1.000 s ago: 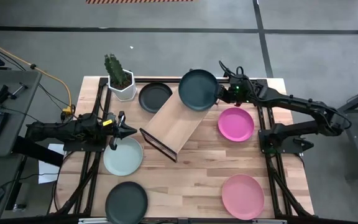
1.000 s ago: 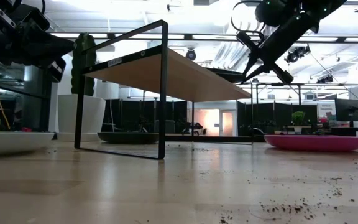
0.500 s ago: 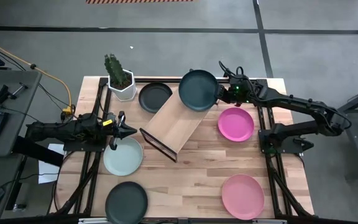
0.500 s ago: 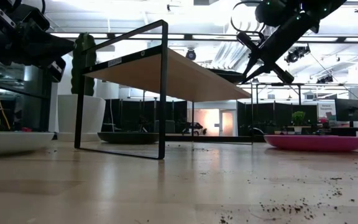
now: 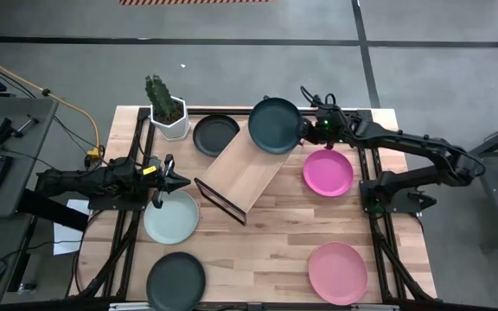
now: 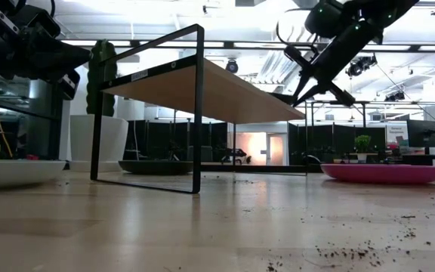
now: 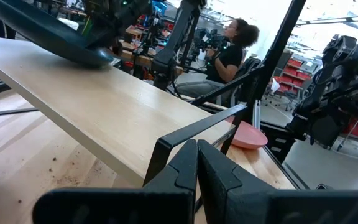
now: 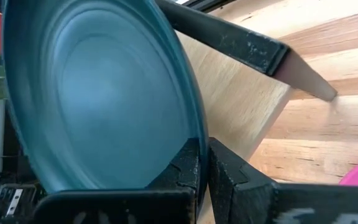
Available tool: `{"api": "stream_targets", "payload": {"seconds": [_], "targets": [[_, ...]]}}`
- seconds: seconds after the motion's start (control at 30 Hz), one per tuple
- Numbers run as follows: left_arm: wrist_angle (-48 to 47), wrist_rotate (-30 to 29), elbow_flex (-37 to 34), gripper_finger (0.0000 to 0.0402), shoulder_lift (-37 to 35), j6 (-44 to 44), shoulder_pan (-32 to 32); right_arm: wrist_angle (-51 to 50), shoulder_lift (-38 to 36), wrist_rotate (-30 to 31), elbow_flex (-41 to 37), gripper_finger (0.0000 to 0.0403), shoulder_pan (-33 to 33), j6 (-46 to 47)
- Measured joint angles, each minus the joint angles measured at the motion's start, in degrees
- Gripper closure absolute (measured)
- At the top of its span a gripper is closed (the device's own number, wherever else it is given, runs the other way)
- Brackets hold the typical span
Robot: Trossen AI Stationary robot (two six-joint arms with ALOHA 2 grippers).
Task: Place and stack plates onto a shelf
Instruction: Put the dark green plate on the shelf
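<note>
The right arm is reaching in from the counter's right side, elbow bent, its pincer (image 5: 304, 127) clamping its fingers (image 8: 191, 163) on the rim of a dark teal plate (image 5: 275, 124). The left arm is lying stretched along the counter's left edge, its pincer (image 5: 176, 181) pressed closed, holding nothing.

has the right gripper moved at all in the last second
Yes, slightly. In the low view the right gripper, shut on the dark teal plate, has moved down a little, carrying the plate with it.
</note>
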Motion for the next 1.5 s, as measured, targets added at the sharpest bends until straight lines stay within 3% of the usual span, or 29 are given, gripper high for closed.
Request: {"api": "stream_targets", "payload": {"seconds": [0.27,0.77,1.13,1.5], "targets": [[0.0,0.0,0.0,0.0401,0.0,0.0,0.0,0.1,0.4,-0.1,0.0,0.0395,0.0,-0.1],[0.0,0.0,0.0,0.0401,0.0,0.0,0.0,-0.1,0.1,0.5,0.0,0.0295,-0.7,-1.5],[0.0,0.0,0.0,0.0401,0.0,0.0,0.0,2.9,-0.3,1.0,0.0,0.029,-3.5,-3.2],[0.0,0.0,0.0,0.0401,0.0,0.0,0.0,4.6,-6.0,1.2,0.0,0.029,-6.3,-7.9]]}}
